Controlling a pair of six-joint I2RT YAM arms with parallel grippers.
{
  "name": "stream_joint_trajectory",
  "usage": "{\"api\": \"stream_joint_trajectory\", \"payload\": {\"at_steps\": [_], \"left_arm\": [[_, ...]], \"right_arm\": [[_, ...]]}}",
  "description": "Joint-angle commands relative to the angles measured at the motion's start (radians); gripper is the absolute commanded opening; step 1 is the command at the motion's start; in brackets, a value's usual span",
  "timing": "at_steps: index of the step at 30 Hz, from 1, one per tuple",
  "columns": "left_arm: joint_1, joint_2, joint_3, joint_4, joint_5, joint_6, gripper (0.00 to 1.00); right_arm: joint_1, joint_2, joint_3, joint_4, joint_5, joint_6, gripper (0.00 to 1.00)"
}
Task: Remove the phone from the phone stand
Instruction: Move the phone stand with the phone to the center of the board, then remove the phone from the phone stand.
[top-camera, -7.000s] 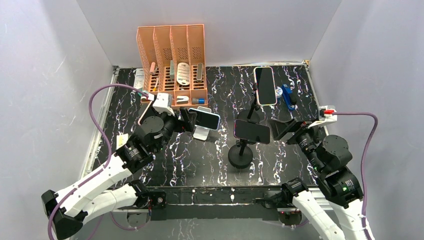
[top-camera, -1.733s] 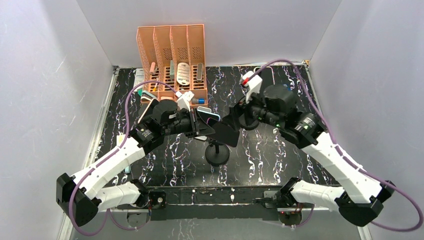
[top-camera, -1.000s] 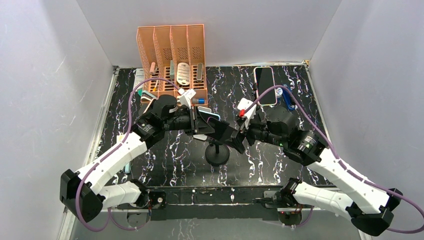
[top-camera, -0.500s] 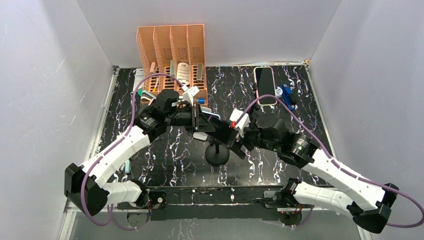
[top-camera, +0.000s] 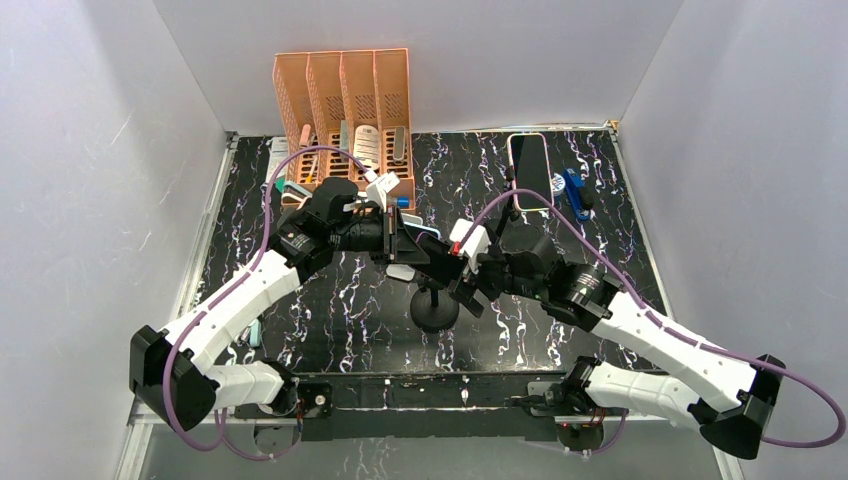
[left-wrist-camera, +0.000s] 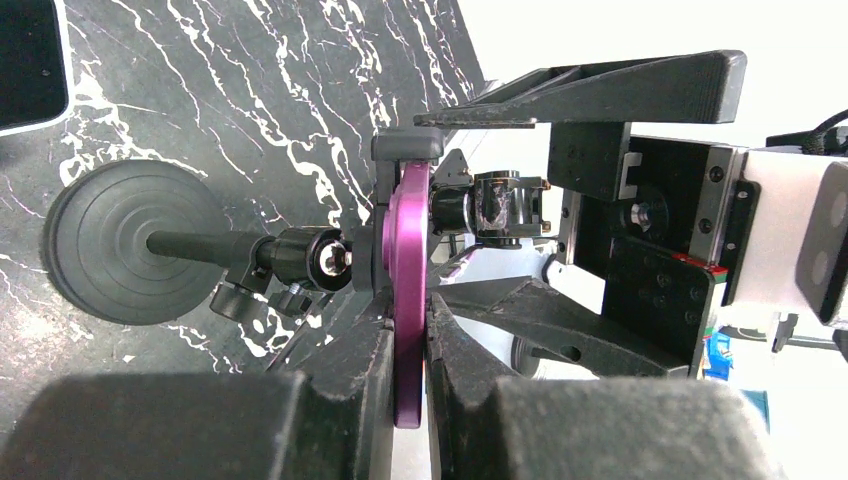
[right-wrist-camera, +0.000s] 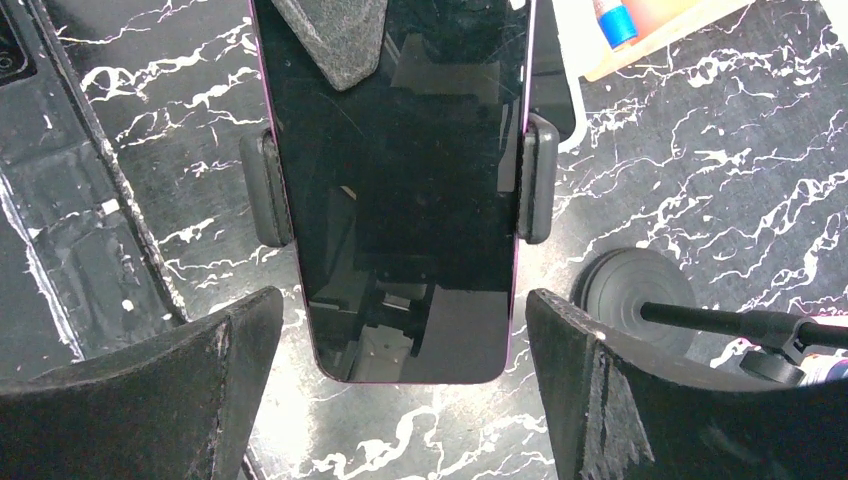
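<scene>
The phone (right-wrist-camera: 400, 180) sits clamped in the phone stand (left-wrist-camera: 120, 245), mid-frame in the top view. The left gripper (left-wrist-camera: 408, 330) pinches its purple edge, jaws narrow. The right gripper (right-wrist-camera: 400, 310) straddles its lower end, jaws wide, touching nothing. Better to close the right below the clamp pads (right-wrist-camera: 535, 180), then slide straight out. The orange organizer (top-camera: 345, 110) stands near — upper left.
</scene>
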Motion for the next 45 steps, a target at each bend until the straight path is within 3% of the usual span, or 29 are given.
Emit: {"api": "stream_joint_trajectory", "payload": {"at_steps": [1, 13, 24, 30, 31, 38, 45], "left_arm": [[0.011, 0.039, -0.01, -0.144, -0.052, 0.055, 0.0], [0.011, 0.033, -0.018, -0.136, -0.049, 0.042, 0.0], [0.011, 0.027, -0.016, -0.131, -0.045, 0.034, 0.0], [0.011, 0.019, -0.014, -0.131, -0.046, 0.029, 0.0], [0.011, 0.014, -0.013, -0.132, -0.048, 0.028, 0.01], [0.011, -0.019, 0.008, -0.134, -0.07, 0.018, 0.41], [0.011, -0.11, -0.013, -0.076, -0.144, 0.006, 0.57]], "right_arm": [[0.003, 0.0, -0.024, 0.084, 0.001, 0.005, 0.99], [0.003, 0.007, -0.074, 0.221, 0.099, 0.02, 0.99], [0.003, 0.055, -0.065, 0.227, 0.092, 0.038, 0.97], [0.003, 0.073, -0.038, 0.204, 0.099, 0.053, 0.85], [0.003, 0.075, -0.03, 0.19, 0.099, 0.058, 0.81], [0.003, 0.062, 0.038, 0.104, 0.065, 0.118, 0.6], [0.004, 0.036, 0.078, 0.048, 0.054, 0.222, 0.57]]}}
